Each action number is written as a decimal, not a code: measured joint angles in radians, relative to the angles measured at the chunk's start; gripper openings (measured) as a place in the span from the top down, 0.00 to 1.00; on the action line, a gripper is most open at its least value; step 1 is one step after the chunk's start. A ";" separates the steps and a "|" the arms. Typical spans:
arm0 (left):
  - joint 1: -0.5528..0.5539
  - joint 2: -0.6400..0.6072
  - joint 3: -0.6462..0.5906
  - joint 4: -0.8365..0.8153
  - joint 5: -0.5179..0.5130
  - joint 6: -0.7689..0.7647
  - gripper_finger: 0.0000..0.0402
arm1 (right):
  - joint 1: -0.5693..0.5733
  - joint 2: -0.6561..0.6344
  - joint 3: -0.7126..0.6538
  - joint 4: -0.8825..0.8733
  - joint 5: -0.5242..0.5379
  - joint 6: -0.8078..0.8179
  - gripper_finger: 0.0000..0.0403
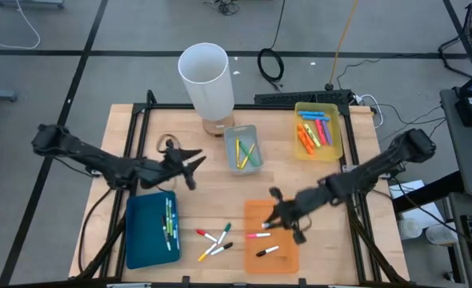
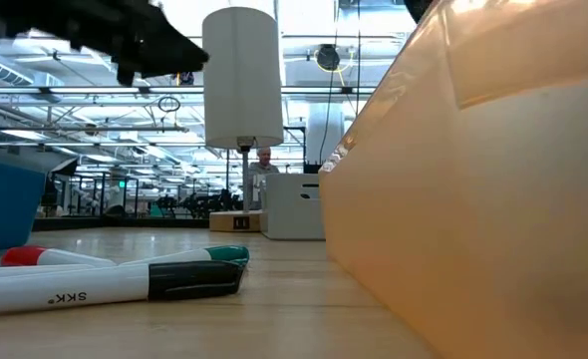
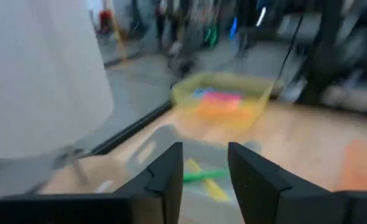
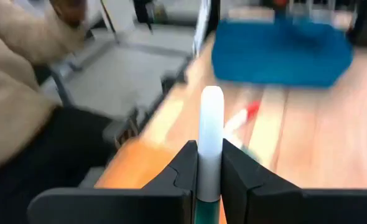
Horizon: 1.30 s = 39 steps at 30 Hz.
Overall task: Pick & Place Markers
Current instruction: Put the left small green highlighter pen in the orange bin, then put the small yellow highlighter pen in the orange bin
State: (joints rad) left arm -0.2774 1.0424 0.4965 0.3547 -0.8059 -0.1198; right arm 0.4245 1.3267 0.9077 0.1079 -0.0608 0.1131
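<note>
My right gripper (image 4: pixel 209 163) hovers over the orange tray (image 1: pixel 256 214) at the table's near right and is shut on a white-bodied marker (image 4: pixel 211 124). My left gripper (image 3: pixel 205 171) is open with nothing between its fingers; it sits left of centre (image 1: pixel 193 165) and points toward the grey tray (image 1: pixel 238 132), which holds yellow and green markers (image 1: pixel 248 152). Two markers (image 1: pixel 264 243) lie on the orange tray. Several loose markers (image 1: pixel 216 240) lie flat on the wood beside it. The blue tray (image 1: pixel 144 232) holds several markers (image 1: pixel 170 220). My right gripper pinches the white marker's barrel (image 4: pixel 209 180) between its two fingers. The marker stands roughly upright across the fingers, and its rounded white end (image 4: pixel 211 99) sticks up well above them. The fingers come from the table's right, slanting slightly down. The marker is lifted clear of the tray.
A tall white cylinder (image 1: pixel 208 76) stands at the far middle. A yellow tray (image 1: pixel 336 144) with orange and pink markers stands at the far right. A person's beige sleeve (image 4: pixel 15 93) shows beyond the table's near edge. Bare wood lies between the grey and orange trays.
</note>
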 joint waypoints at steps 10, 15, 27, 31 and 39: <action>0.005 -0.031 -0.298 0.633 0.524 -0.146 0.70 | 0.199 0.252 -0.001 0.174 0.145 0.137 0.93; -0.095 0.100 -0.162 0.502 0.493 -0.040 0.70 | 0.196 0.305 -0.001 0.146 0.256 0.209 0.84; -0.309 0.417 0.408 -0.091 0.187 0.122 0.72 | 0.201 0.313 0.000 0.064 0.269 0.318 0.47; -0.371 0.530 0.572 -0.417 0.118 0.011 0.72 | 0.215 0.270 -0.001 0.023 0.265 0.289 0.46; -0.372 0.802 0.909 -0.915 0.241 -0.322 0.72 | 0.209 0.118 -0.001 -0.027 0.268 0.139 0.49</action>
State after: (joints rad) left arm -0.6490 1.8449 1.4053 -0.5600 -0.5653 -0.4422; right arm 0.6339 1.4451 0.9072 0.0813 0.2073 0.2523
